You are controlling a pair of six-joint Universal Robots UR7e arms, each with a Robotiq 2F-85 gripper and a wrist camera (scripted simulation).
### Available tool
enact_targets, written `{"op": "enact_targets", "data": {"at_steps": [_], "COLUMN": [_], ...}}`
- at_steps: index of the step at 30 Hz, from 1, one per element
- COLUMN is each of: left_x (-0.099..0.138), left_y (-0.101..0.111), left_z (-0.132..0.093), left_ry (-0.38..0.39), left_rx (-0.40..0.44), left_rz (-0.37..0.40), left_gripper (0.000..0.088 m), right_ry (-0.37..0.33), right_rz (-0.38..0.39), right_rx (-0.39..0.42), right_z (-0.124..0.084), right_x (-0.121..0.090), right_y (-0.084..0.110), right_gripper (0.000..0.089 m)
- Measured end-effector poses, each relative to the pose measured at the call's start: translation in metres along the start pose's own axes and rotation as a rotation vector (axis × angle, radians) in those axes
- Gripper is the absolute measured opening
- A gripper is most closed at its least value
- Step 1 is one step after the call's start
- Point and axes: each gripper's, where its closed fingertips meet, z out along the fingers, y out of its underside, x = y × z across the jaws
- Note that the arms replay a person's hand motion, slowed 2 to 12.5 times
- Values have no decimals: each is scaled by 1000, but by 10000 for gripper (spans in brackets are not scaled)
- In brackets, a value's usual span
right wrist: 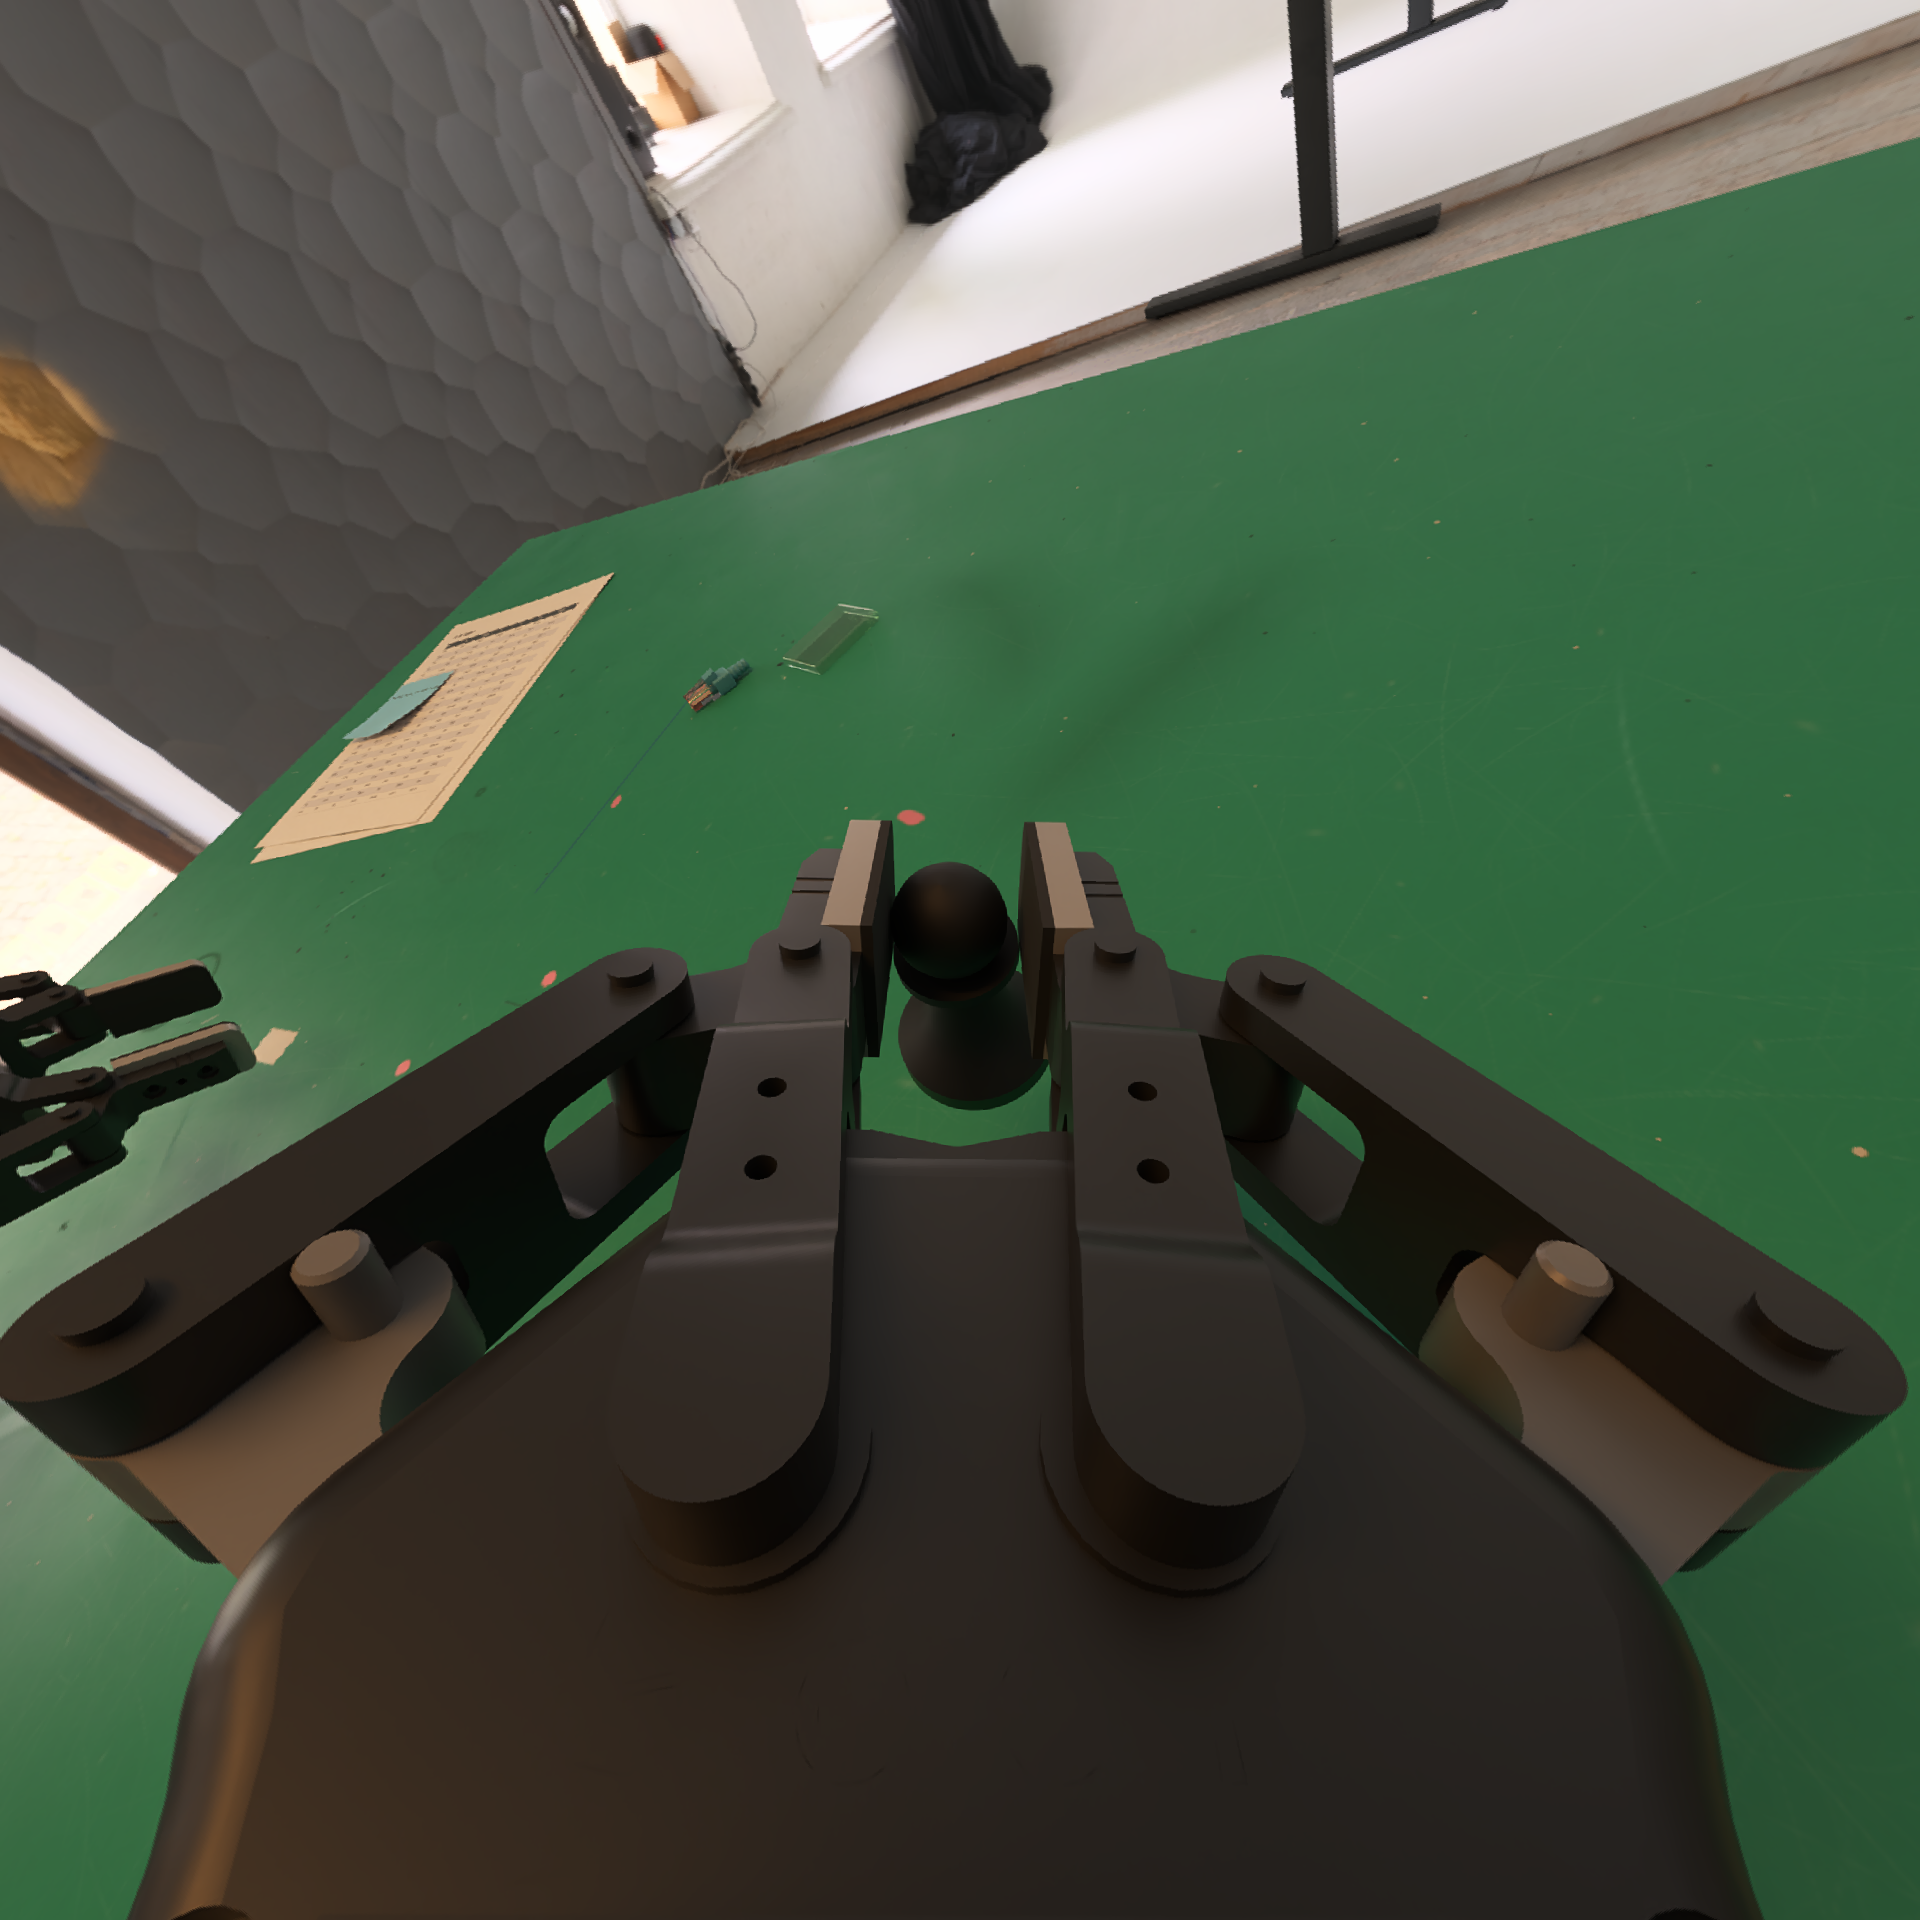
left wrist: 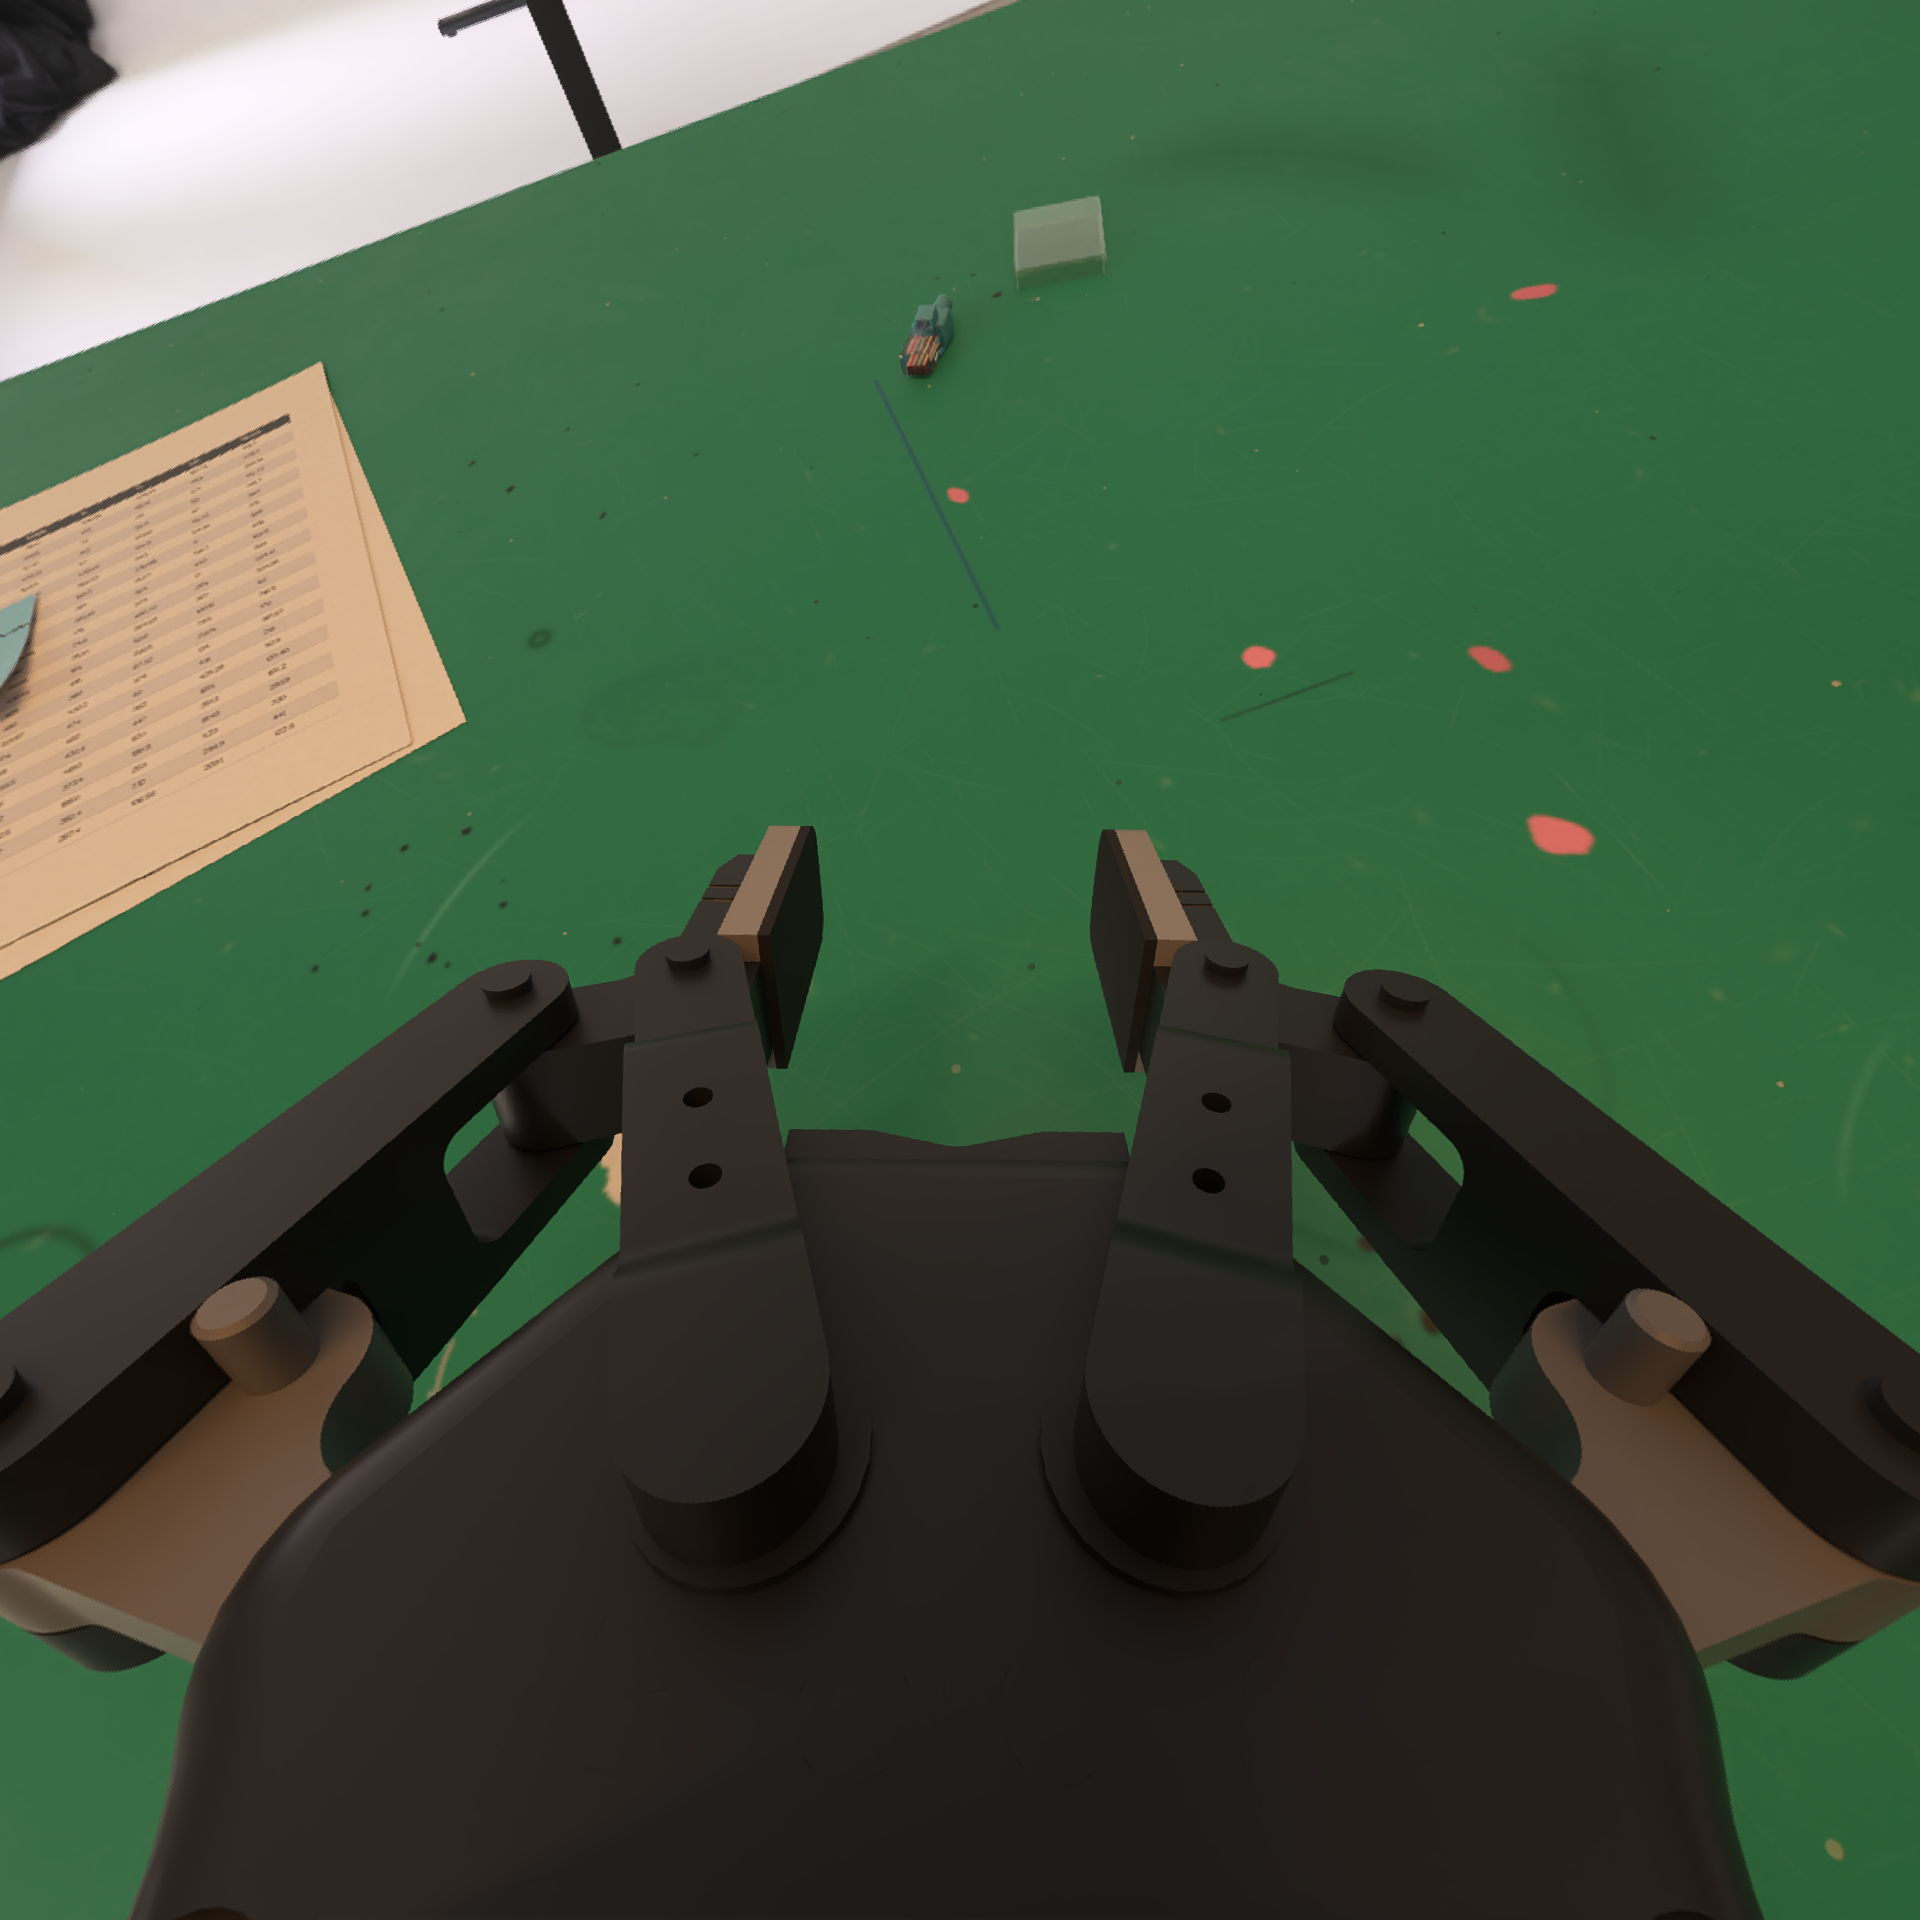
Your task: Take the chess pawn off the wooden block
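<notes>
My right gripper [right wrist: 958, 862] is shut on a black chess pawn [right wrist: 951, 920]; the pads press on its round head and its base hangs toward the camera above the green table [right wrist: 1455, 831]. My left gripper [left wrist: 958, 847] is open and empty above bare green table [left wrist: 1351, 520]. It also shows at the left edge of the right wrist view [right wrist: 135, 1023]. A small tan piece [right wrist: 275, 1044] lies on the table beside it; a tan bit [left wrist: 613, 1164] also peeks out behind the left finger. I cannot tell whether this is the wooden block.
A tan printed sheet [left wrist: 208, 644] with a teal scrap on it lies at the left, also seen in the right wrist view [right wrist: 436, 717]. A small teal connector [left wrist: 928, 338] and a translucent green block [left wrist: 1058, 241] lie farther off. Red spots dot the table.
</notes>
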Motion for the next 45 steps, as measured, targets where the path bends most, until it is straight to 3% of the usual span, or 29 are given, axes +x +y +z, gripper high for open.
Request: {"op": "enact_targets", "data": {"at_steps": [45], "left_x": [-31], "left_y": [13], "left_z": [-11], "left_ry": [-95], "left_rx": [2], "left_rz": [-34], "left_gripper": [554], "right_ry": [-83], "right_rz": [-31], "right_rx": [-53], "right_z": [31], "right_x": [-31], "right_y": [8], "right_gripper": [219]}}
